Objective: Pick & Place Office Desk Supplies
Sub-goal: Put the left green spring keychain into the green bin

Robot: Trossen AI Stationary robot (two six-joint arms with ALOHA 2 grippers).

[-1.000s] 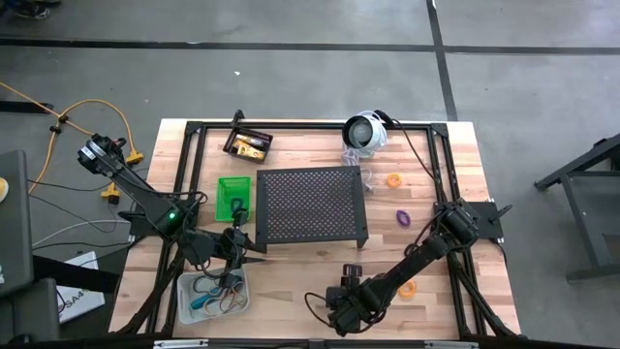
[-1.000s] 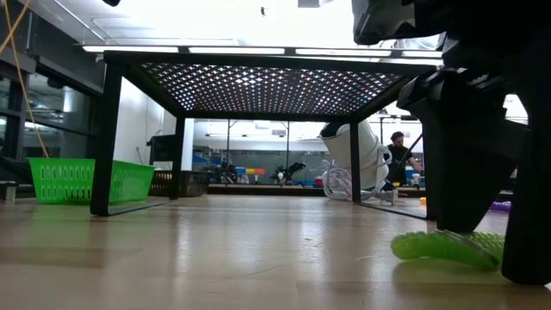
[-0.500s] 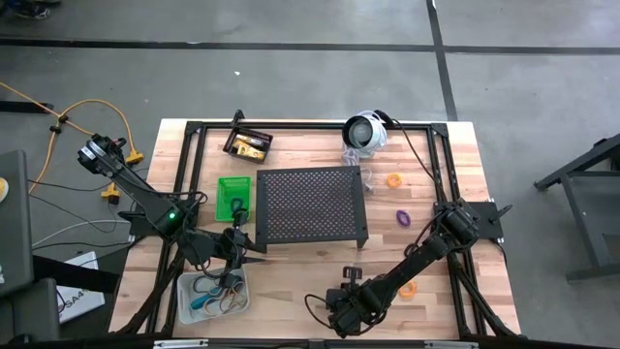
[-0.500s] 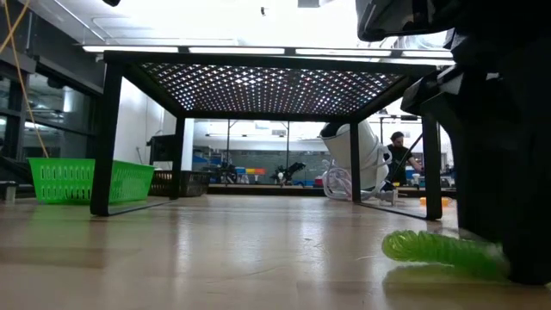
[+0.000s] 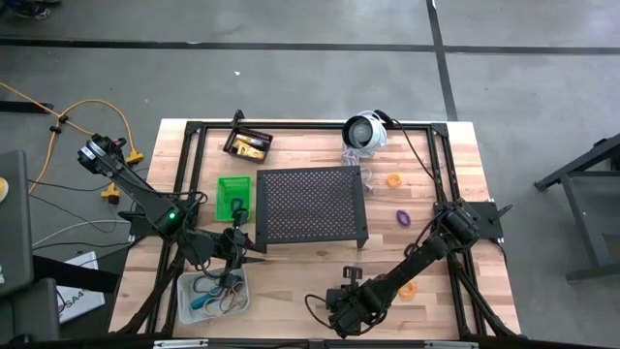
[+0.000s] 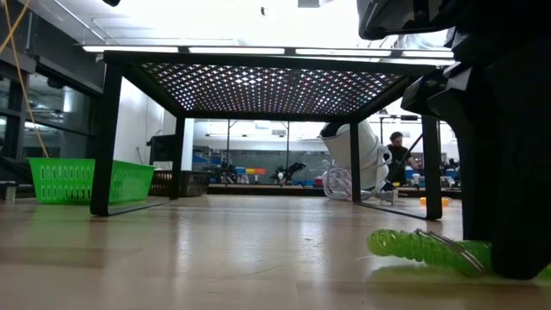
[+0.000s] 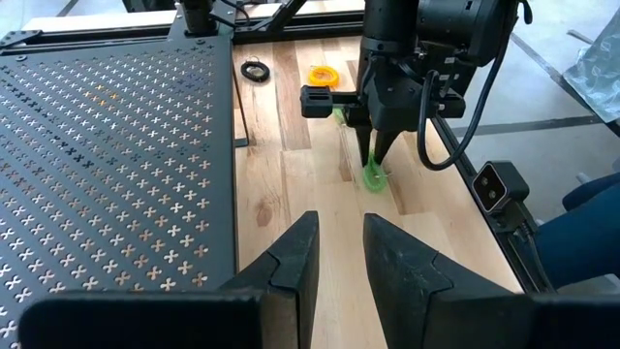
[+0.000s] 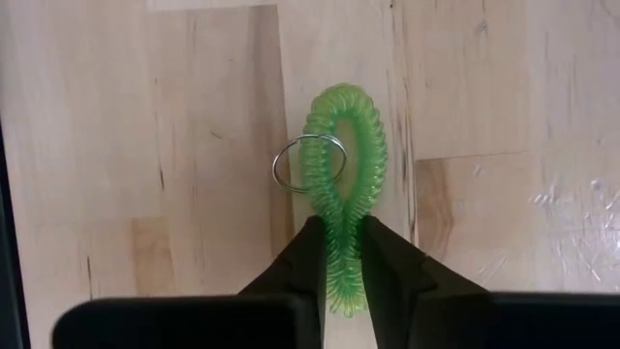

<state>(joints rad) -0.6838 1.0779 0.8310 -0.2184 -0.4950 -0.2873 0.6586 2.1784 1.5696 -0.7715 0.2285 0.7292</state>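
green coil loop (image 8: 343, 184), near the bench's front edge
translucent spiral cord, silver split ring (image 8: 308, 162) attached; right gripper (image 8: 337, 254) pinches its end; left gripper (image 7: 338, 254) narrowly parted, empty; no legible writing.

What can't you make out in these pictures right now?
- Clear bin, high view: its loops are a small tangle, too small to count, and the left gripper overlaps its rim.
- Black bin, high view: contents too small to identify.
- Green coil loop: in the high view the right gripper covers it; in the low view the gripper hides its far end.
- Orange loop, high view: partly under the right arm.
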